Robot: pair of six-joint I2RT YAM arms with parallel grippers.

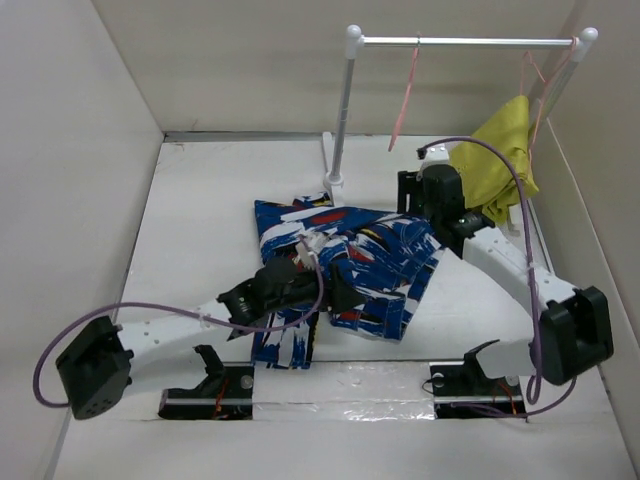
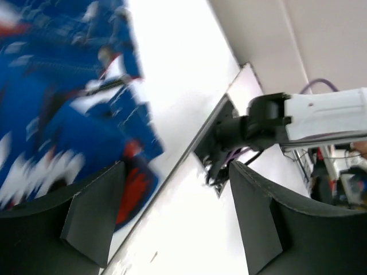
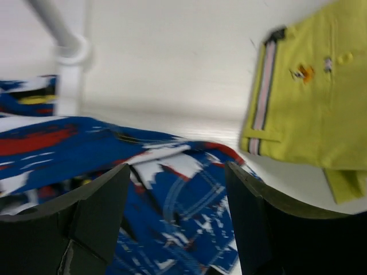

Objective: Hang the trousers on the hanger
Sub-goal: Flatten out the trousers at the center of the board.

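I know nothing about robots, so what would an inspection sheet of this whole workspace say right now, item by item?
Surface: white table, mostly bare.
Job's things: trousers lie crumpled mid-table, not on the hanger, which hangs bare on the rail.
Clutter: yellow-green garment hanging at the rail's right end.
Grippers: left gripper open, nothing between its fingers, by the trousers' edge; right gripper open, empty, over the trousers.
Cables: a purple cable loops along the left arm, another along the right arm; neither is seen snagging the fabric.
Surroundings: plain white walls on three sides; a blurred, cluttered area seen beyond the workspace.
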